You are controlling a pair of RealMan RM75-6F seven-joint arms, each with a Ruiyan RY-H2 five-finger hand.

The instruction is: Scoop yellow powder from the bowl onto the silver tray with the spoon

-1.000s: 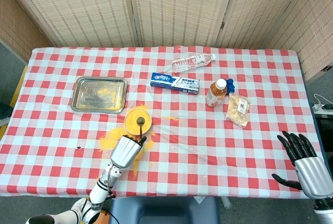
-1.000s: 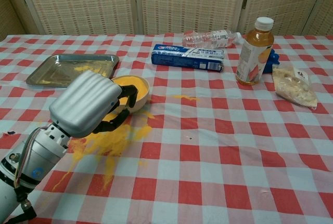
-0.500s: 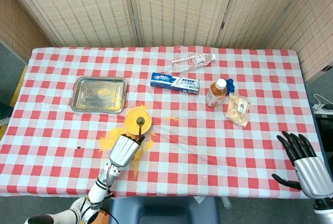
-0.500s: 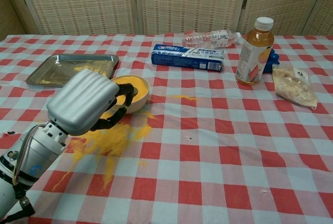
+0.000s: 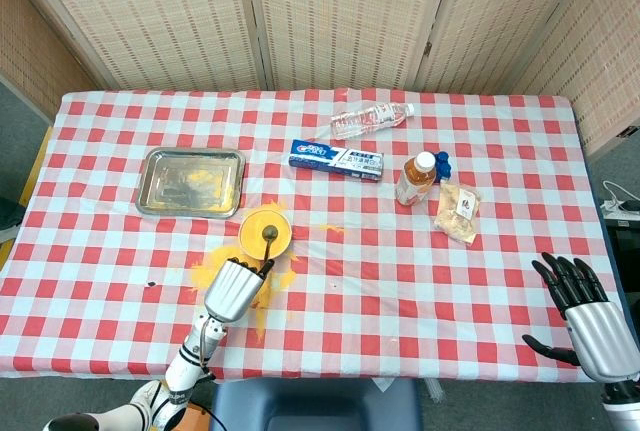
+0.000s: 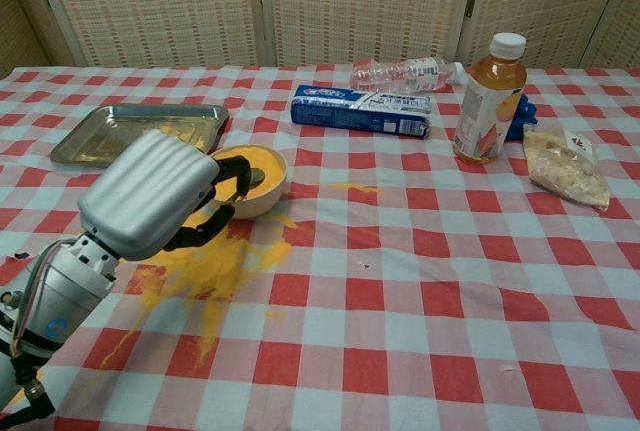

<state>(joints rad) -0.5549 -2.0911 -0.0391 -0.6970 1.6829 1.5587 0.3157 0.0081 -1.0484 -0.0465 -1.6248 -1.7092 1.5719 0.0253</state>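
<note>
A bowl (image 5: 265, 230) (image 6: 262, 194) of yellow powder stands near the table's front left. A dark spoon (image 5: 270, 242) (image 6: 251, 175) has its scoop in the bowl, and my left hand (image 5: 230, 290) (image 6: 152, 194) holds its handle just in front of the bowl. The silver tray (image 5: 191, 181) (image 6: 135, 134) lies behind and to the left, with a little yellow powder on it. My right hand (image 5: 588, 314) is at the table's front right edge, fingers spread and holding nothing; only the head view shows it.
Spilled yellow powder (image 6: 215, 266) covers the cloth in front of the bowl. Further back are a toothpaste box (image 5: 338, 159), a lying water bottle (image 5: 371, 119), an upright tea bottle (image 5: 416, 178) and a snack bag (image 5: 458, 213).
My left hand has drawn back slightly toward the front left with the spoon handle. The spoon's scoop stays in the bowl. The right hand has not moved.
</note>
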